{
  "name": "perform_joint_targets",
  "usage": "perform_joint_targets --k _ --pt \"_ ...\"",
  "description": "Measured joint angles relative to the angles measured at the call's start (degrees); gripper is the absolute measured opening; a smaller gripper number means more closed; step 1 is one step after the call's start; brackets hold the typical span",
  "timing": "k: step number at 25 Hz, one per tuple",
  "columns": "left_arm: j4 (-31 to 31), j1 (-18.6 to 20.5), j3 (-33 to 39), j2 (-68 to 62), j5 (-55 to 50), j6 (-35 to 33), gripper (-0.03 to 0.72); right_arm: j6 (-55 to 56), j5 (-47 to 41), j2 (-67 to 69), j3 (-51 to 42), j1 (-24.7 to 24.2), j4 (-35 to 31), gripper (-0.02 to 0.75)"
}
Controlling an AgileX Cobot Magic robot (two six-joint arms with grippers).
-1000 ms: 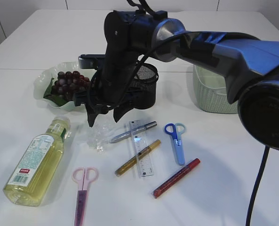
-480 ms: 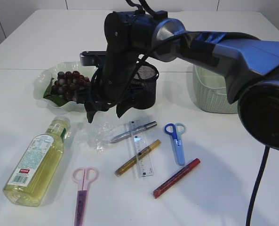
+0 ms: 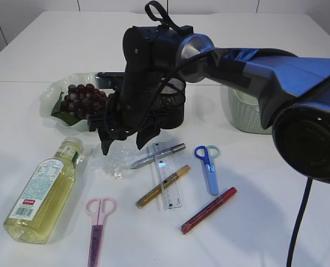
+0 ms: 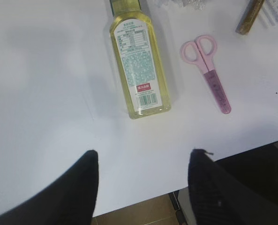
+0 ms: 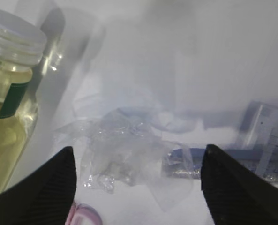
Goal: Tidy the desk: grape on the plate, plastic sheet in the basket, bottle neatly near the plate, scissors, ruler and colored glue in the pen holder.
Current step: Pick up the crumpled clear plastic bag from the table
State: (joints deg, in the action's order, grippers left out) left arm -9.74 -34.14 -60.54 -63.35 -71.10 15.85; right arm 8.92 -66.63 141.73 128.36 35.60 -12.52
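Right claw (image 3: 122,142) spread wide and empty over crumpled clear plastic sheet (image 3: 116,160) mid-bench; left claw (image 4: 141,180) partly open, empty.

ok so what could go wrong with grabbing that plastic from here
The crumpled plastic sheet lies flat and thin, so the open right gripper could close above it and miss. The bottle lies right beside it, so the left finger may nudge it and set it rolling. A silver pen and the ruler sit against the sheet's other edge and might get pinched or dragged.
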Motion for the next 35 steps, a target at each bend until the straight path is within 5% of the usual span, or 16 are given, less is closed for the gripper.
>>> perform_joint_targets --k 30,35 --pt "0.0 0.0 0.0 0.0 0.0 0.0 0.435 0.0 -0.2 1.2 0.0 0.2 -2.4 0.585" --pt "0.0 0.0 0.0 0.0 0.0 0.0 0.435 0.0 -0.4 2.0 0.0 0.2 -2.5 0.507"
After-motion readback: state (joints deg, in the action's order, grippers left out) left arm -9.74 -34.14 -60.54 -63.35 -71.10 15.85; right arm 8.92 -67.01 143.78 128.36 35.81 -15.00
